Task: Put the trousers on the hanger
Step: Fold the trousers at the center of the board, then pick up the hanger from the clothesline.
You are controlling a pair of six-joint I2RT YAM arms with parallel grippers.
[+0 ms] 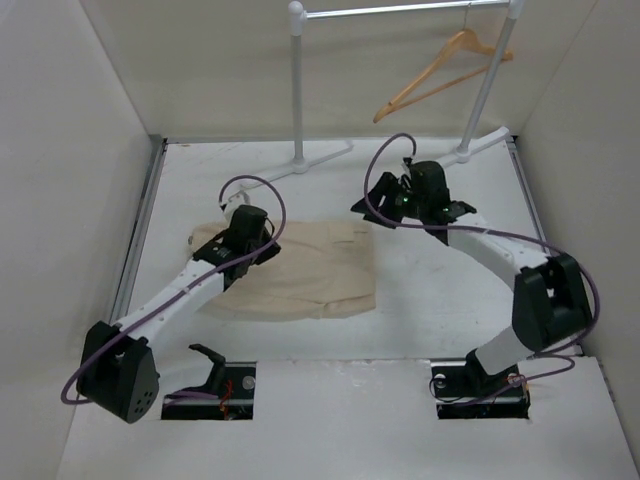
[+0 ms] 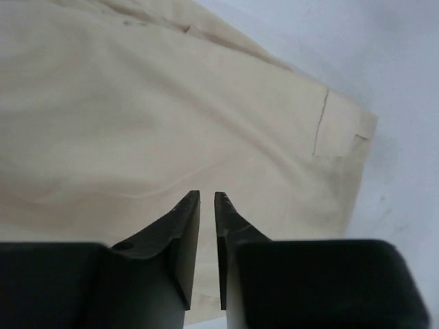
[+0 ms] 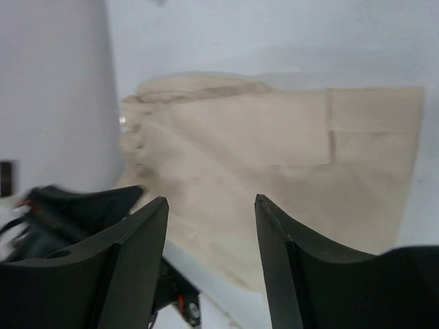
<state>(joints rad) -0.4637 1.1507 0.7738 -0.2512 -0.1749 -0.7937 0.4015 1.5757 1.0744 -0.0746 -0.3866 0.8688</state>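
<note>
The beige trousers (image 1: 320,265) lie folded flat on the white table, left of centre. My left gripper (image 1: 265,245) hovers over their left part; in the left wrist view (image 2: 207,195) its jaws stand almost together with only a thin slit, nothing between them, and the cloth (image 2: 171,103) is below. My right gripper (image 1: 375,200) is open and empty at the trousers' far right corner; its wrist view (image 3: 211,199) looks across the cloth (image 3: 274,151). The wooden hanger (image 1: 425,72) hangs by its hook from the rack's bar at the back right.
The white garment rack (image 1: 297,90) stands at the back, its feet spread on the table. White walls enclose the left, right and back. The left arm (image 3: 62,219) shows in the right wrist view.
</note>
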